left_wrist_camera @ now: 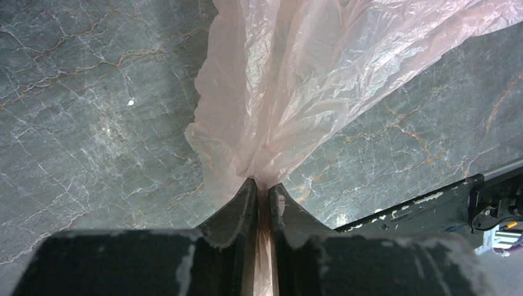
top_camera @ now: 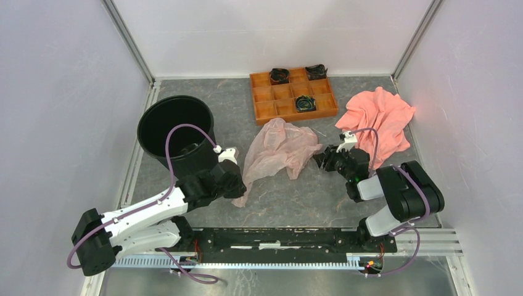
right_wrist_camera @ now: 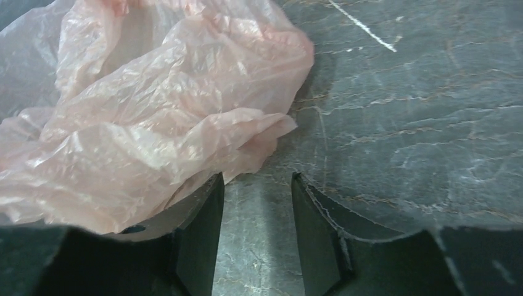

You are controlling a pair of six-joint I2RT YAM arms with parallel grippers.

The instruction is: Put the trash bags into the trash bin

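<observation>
Grey marbled tabletop, walled in white on the left, far and right sides. Trash bag: thin, crinkled, translucent pale pink film, heaped loosely at mid-table, outside the bin, its near-left corner drawn into a narrow tail. Left gripper: clamped on that tail, film bunched between the pressed-together fingers. Right gripper: fingers apart, low at the bag's right edge, bare table showing between them, film beside one finger. Trash bin: round, black, upright, mouth open, close to the left wall, just behind the left gripper and left of the bag. Orange tray near the far wall, just beyond the bag; salmon cloth by the right wall. Bare tabletop between bag and arm bases
</observation>
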